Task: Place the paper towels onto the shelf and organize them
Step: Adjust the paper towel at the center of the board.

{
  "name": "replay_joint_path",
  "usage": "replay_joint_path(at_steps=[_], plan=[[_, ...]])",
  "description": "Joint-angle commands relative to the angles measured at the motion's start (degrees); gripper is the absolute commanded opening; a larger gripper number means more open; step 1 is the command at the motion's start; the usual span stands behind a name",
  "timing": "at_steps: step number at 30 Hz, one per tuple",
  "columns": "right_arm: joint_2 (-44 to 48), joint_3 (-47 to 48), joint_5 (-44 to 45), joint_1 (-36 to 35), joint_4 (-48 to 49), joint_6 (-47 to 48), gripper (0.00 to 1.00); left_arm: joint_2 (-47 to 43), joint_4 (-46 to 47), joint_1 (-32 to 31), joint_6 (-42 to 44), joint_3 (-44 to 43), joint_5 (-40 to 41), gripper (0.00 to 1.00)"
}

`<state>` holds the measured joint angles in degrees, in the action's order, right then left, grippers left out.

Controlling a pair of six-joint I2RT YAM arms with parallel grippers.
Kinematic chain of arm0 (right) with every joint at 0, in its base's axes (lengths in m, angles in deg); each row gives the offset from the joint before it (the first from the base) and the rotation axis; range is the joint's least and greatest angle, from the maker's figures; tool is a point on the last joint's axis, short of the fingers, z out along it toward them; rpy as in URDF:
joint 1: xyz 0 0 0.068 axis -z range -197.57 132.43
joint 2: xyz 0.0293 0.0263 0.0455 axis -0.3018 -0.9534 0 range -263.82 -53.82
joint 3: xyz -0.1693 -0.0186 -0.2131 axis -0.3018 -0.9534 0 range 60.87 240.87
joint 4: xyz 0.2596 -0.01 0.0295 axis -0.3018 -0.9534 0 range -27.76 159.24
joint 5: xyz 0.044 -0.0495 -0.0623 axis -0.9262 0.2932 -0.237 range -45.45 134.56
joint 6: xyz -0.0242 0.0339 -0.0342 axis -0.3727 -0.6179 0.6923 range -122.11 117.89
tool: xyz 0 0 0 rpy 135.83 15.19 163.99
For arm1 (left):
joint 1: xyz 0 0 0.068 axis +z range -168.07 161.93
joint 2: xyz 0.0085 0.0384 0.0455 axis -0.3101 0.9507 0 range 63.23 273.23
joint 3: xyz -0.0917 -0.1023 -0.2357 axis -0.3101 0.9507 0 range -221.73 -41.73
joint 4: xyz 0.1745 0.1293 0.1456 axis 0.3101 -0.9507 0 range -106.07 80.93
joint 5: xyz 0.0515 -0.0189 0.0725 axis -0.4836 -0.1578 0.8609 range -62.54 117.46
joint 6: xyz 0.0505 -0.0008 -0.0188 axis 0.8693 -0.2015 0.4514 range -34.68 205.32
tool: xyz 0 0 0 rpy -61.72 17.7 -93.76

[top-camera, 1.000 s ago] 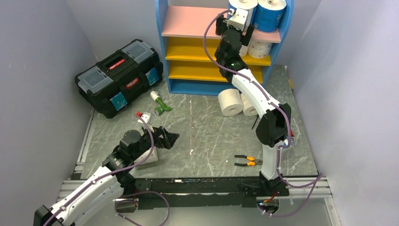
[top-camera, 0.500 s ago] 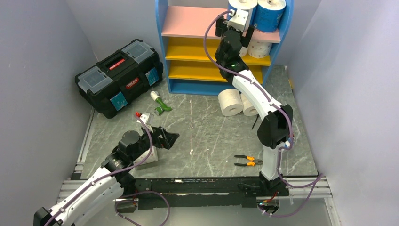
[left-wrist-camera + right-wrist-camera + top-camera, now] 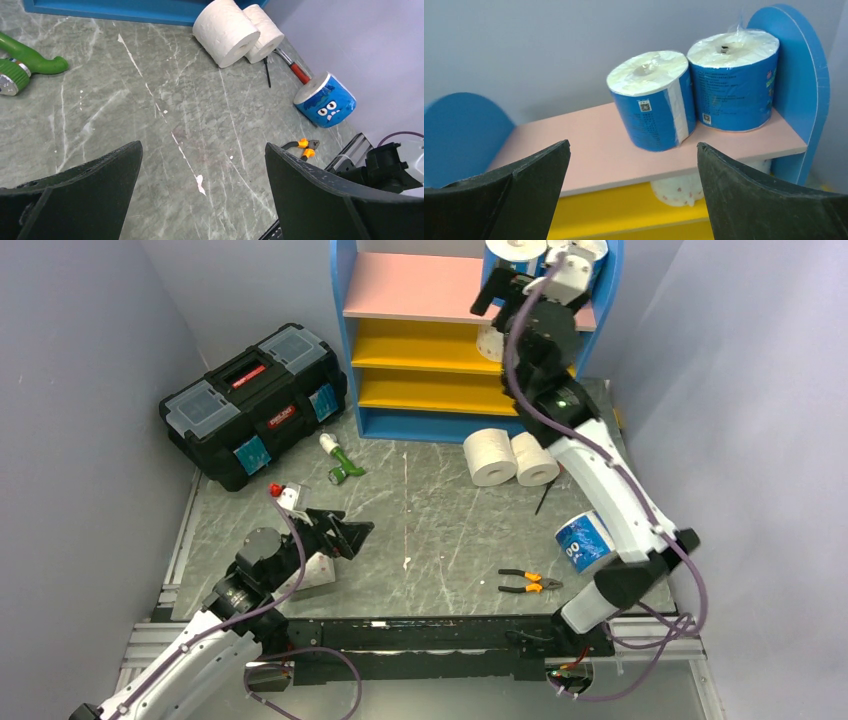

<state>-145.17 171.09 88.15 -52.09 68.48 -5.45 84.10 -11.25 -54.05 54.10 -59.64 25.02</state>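
Right wrist, 2 blue-wrapped rolls (image 3: 654, 107) on shelf (image 3: 589, 150), dotted roll (image 3: 676, 191) below

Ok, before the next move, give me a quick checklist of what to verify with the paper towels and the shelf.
1. Right end effector open and empty: ok.
2. Left end effector open and empty: ok.
3. Two blue-wrapped rolls upright on the pink top board: ok.
4. Free space on that board: ok, its left part is bare.
5. Every roll shelved: not ok; two white rolls and a blue roll lie on the table.
6. Dotted roll seated on the yellow board: cannot tell, mostly hidden.
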Motion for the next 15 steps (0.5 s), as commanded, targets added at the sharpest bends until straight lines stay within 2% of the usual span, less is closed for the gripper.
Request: replay_joint_path(at_steps=[1,7,15], plan=[[8.50,-1.55,-10.34,0.56,-12.55,-12.34,1.00,-0.68,-2.08,-0.20,-1.71,-1.93,2.00,0.99],[22.68,-15.84,-16.50,1.31,-11.53,-17.57,1.00,-2.20,-2.31,-0.25,-2.62,-1.06,3.11,0.99],[29.21,-23.90,-26.27,1.48,-21.88,-20.72,1.00,-0.83,-4.94,-0.34,-1.67,-2.43,6.61,0.99]])
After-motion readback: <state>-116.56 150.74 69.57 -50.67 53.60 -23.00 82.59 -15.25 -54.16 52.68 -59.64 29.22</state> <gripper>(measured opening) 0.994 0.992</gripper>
